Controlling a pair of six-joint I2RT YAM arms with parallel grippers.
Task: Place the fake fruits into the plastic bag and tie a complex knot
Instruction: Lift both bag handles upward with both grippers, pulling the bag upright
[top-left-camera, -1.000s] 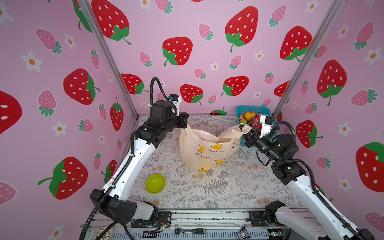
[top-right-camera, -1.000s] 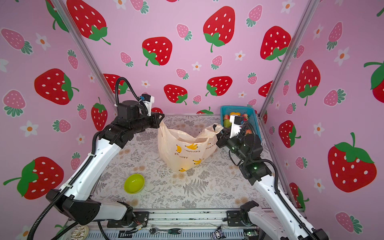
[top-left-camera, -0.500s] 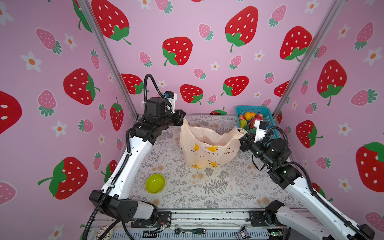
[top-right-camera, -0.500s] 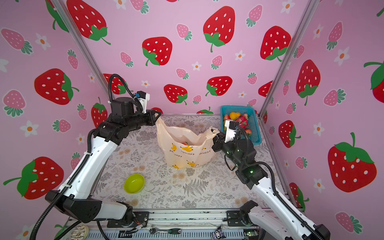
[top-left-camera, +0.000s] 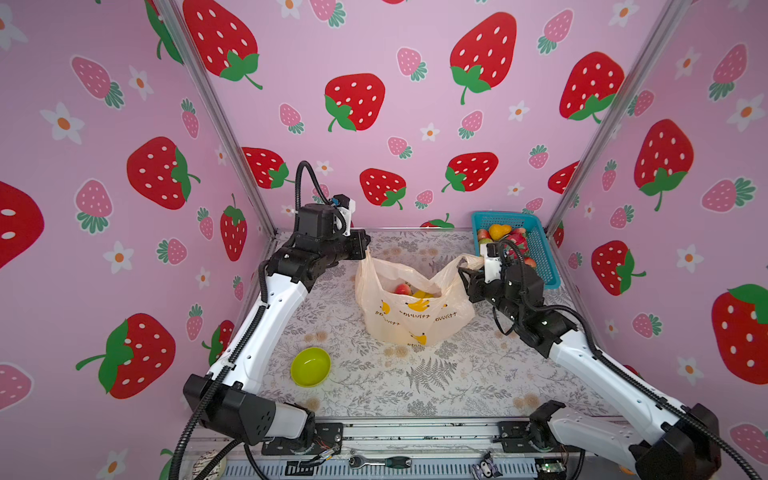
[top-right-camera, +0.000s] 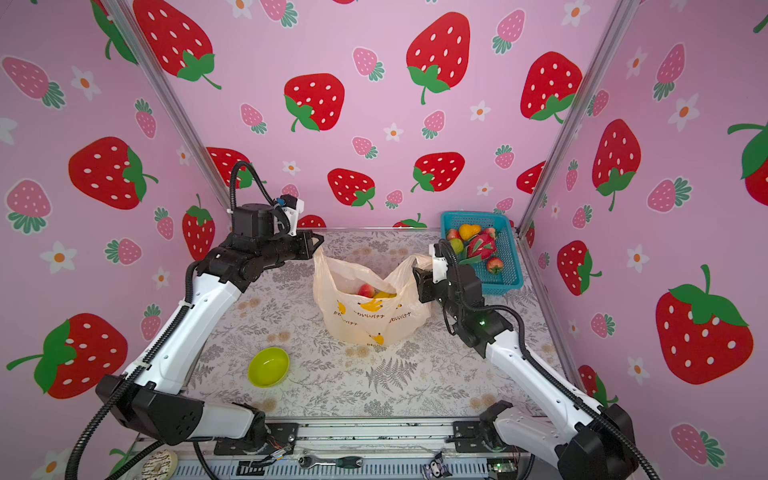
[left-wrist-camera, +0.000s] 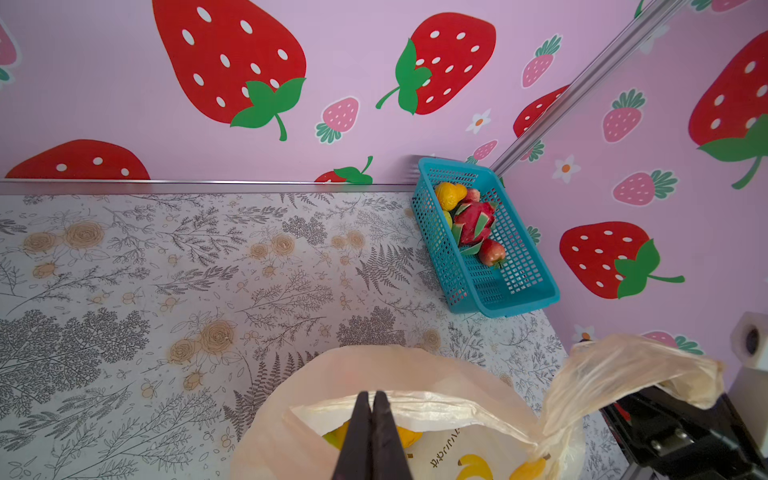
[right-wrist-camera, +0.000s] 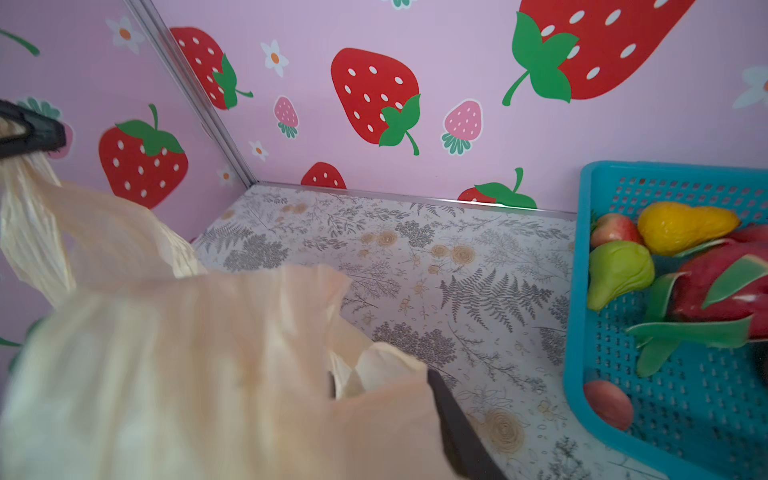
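The plastic bag (top-left-camera: 415, 320) stood near the middle of the worktop (top-left-camera: 436, 386), its mouth gaping upward and its two handles pulled apart to left and right. Inside it, in both top views, lay a small red apple (top-left-camera: 401, 289) and a yellow banana (top-left-camera: 422, 294), the only fake fruits visible in the bag.

The left end effector (left-wrist-camera: 371, 401) was pinched fully closed on the bag's left handle and rim, holding that side up. The right end effector (top-left-camera: 466, 277) sat at the bag's right handle. In the right wrist view its fingers (right-wrist-camera: 455, 419) stood partly apart with the thin film draped loosely between and over them, not clamped.

Just right of that arm, in the far right corner, stood a teal basket (top-right-camera: 509, 266). It held the remaining fruits: an orange pear (top-right-camera: 469, 231), a green pear (top-right-camera: 456, 246), a dragon fruit (top-right-camera: 482, 246) and a red apple (top-right-camera: 494, 264), with another apple (right-wrist-camera: 614, 229) at the far end.

A lime-green bowl (top-left-camera: 310, 367) sat empty-side up on the near left of the worktop, well apart from the bag. A ratchet wrench (top-left-camera: 376, 461) lay on the rail at the near edge.
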